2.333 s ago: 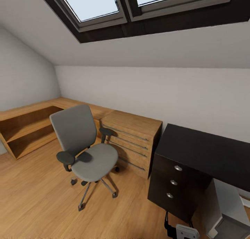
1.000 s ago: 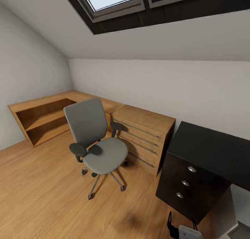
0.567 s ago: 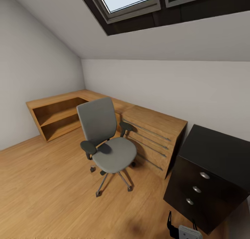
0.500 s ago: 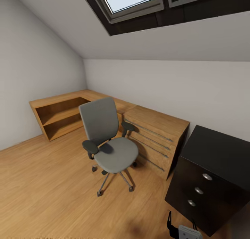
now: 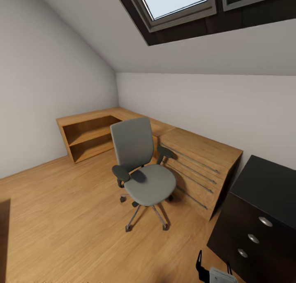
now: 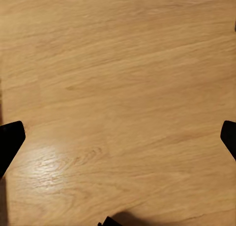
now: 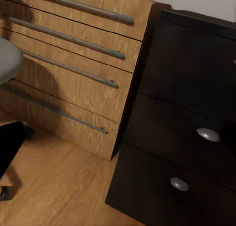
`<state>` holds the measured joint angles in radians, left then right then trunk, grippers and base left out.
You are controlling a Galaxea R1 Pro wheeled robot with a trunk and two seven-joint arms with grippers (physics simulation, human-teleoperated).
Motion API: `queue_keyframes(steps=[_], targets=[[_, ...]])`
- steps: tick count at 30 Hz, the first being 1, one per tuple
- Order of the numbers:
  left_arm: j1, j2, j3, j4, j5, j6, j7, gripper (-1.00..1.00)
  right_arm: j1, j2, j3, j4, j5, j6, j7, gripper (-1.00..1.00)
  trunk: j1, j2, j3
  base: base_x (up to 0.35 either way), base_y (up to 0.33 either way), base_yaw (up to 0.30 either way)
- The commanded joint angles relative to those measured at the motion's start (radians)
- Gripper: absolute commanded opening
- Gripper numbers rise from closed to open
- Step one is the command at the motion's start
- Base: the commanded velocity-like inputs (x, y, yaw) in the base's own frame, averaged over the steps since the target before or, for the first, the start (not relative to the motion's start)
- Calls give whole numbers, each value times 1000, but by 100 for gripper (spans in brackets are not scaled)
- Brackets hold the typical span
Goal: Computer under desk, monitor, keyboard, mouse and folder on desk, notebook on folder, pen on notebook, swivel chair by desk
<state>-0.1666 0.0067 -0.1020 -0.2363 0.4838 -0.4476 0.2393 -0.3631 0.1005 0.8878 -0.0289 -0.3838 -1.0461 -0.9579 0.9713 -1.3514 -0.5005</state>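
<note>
We see the swivel chair [image 5: 142,170] on the wooden floor [image 5: 61,217] beside the low cabinets [image 5: 197,168], near the black tabletop [image 5: 269,188]; left pincer [image 6: 118,137] spread apart (right's state we cannot tell)

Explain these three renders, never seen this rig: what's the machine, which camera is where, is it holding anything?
It is a simulated wheeled robot with two arms, each ending in a gripper.

The big picture is from its head camera: an attic bedroom with a grey swivel chair, its seat bare, beside light wooden low cabinets. The black desk with its three-drawer unit stands at the right.

The left wrist camera looks down at bare wooden floor; the left gripper has its dark fingertips far apart with nothing between them.

The right wrist camera faces the wooden drawers and the desk's dark drawers. I cannot tell the right gripper's state.
</note>
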Motion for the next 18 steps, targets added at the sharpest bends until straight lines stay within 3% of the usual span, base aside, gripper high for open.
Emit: queue_keyframes(steps=[1, 18], targets=[[-1, 0, -8, 0, 2, -2, 8, 100, 0, 0, 9, 0, -4, -1, -10, 100, 0, -1, 0, 0, 0, 210], [-1, -1, -8, 0, 1, -2, 8, 100, 0, 1, 10, 0, -2, -1, -39, 100, 0, -1, 17, 0, 0, 225]])
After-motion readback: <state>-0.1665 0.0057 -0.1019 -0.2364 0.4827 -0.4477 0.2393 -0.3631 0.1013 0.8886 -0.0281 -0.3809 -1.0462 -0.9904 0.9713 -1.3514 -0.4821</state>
